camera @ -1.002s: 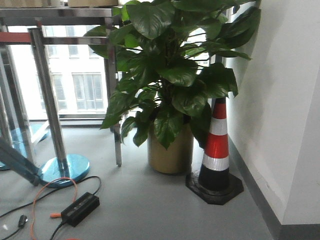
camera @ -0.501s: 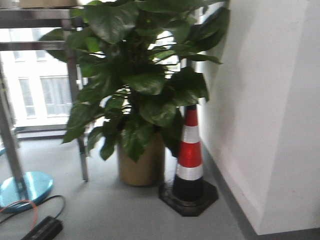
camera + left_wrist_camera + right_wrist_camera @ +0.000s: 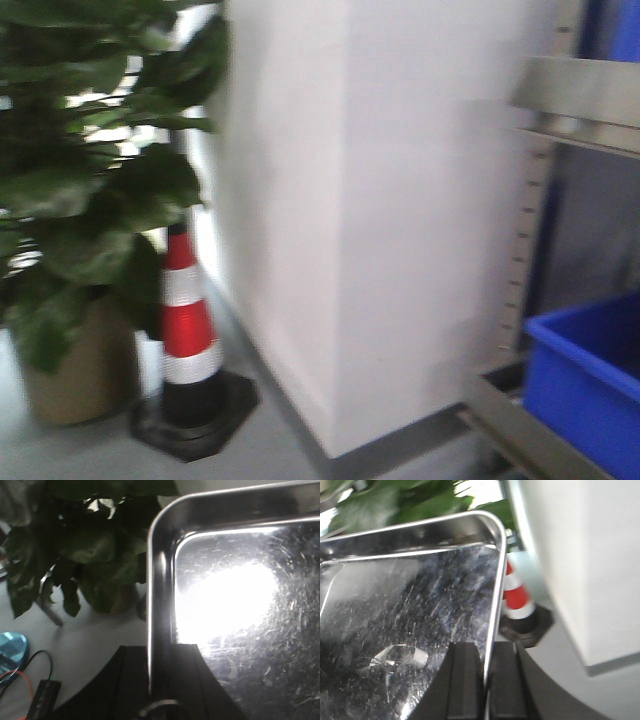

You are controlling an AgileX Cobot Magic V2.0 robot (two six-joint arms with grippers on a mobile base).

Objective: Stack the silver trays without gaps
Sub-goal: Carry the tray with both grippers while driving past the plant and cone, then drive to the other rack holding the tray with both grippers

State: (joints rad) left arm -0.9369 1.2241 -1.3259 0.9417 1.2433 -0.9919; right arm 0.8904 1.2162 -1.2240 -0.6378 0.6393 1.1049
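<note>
Left fingers [image 3: 132, 680] clamp the silver tray [image 3: 240, 630] rim; the pan lies to their right. Right fingers [image 3: 465, 680] clamp the opposite rim; the pan lies to their left.

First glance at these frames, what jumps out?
A shiny silver tray fills both wrist views, its rim pinched between the jaws of the left gripper and right gripper. In the blurred front view, a red-and-white traffic cone stands by a potted plant, with a blue bin at lower right.
</note>
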